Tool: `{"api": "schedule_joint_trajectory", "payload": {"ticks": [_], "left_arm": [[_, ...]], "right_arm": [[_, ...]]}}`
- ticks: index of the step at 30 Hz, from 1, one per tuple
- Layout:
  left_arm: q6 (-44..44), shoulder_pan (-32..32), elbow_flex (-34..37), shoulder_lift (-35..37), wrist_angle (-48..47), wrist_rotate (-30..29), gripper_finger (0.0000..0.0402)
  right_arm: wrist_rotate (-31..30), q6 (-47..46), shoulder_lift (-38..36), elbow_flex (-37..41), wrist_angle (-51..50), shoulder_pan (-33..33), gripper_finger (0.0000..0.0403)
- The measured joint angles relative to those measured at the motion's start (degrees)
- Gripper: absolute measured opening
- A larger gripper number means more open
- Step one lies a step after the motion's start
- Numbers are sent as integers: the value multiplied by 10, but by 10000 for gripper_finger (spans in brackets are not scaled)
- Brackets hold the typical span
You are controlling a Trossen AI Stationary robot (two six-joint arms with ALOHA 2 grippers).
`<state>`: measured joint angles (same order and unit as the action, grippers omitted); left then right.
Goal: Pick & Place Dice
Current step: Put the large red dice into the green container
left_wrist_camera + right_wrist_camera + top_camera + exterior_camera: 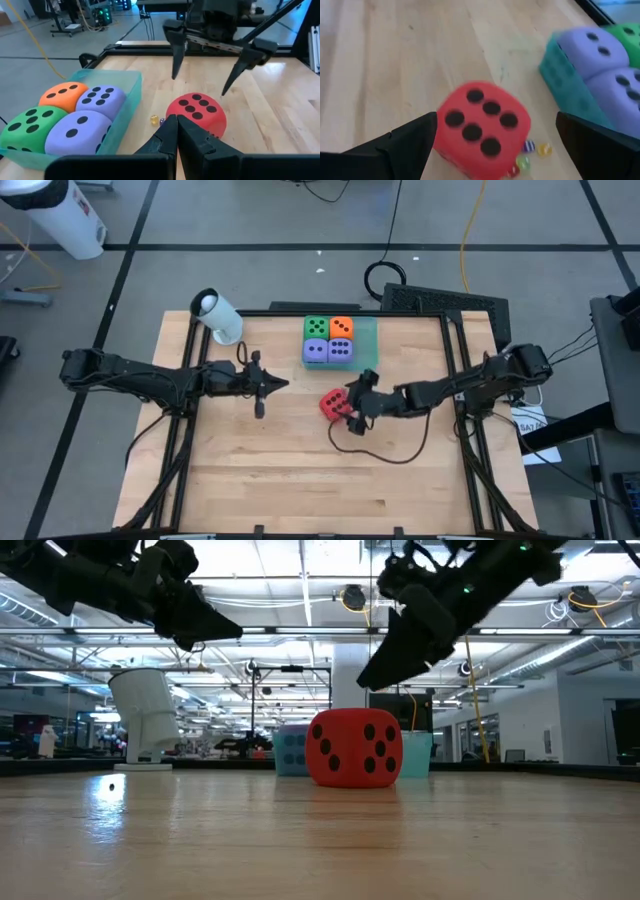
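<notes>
Reading from the left of the red die (334, 404), the left hand (264, 385) hangs clenched above bare worktop (280, 470), well apart from that die and waiting. Behind the red die, the green tray (368, 345) already holds four dice: green (316, 328), orange (341, 328) and two purple (328, 351). The red die itself sits on the wood just in front of the tray, with a few tiny coloured bits, perhaps beads, beside it. Just right of it and above, the right hand (357, 402) is spread wide, grasping nothing. Judging by this, the last pick is in hand: the fingers must drop astride the die, then clamp and carry it to the tray
</notes>
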<state>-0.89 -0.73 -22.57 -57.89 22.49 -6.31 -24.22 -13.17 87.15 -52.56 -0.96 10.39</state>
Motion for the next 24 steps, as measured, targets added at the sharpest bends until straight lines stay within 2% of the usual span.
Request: {"api": "schedule_joint_trajectory", "payload": {"ticks": [4, 7, 15, 19, 24], "left_arm": [[6, 0, 0, 0, 4, 0, 19], [11, 0, 0, 0, 3, -2, 19], [15, 0, 0, 0, 1, -2, 19], [16, -3, 0, -13, -20, 5, 19], [10, -16, -15, -67, -30, 71, 5]], "right_arm": [[-57, -43, 0, 42, 55, 30, 400], [-74, -71, 0, 87, 99, 36, 400], [-89, -89, 10, 194, 320, 46, 400], [-90, -90, 10, 210, 339, 56, 400], [-89, -84, 10, 212, 335, 62, 400]]}}
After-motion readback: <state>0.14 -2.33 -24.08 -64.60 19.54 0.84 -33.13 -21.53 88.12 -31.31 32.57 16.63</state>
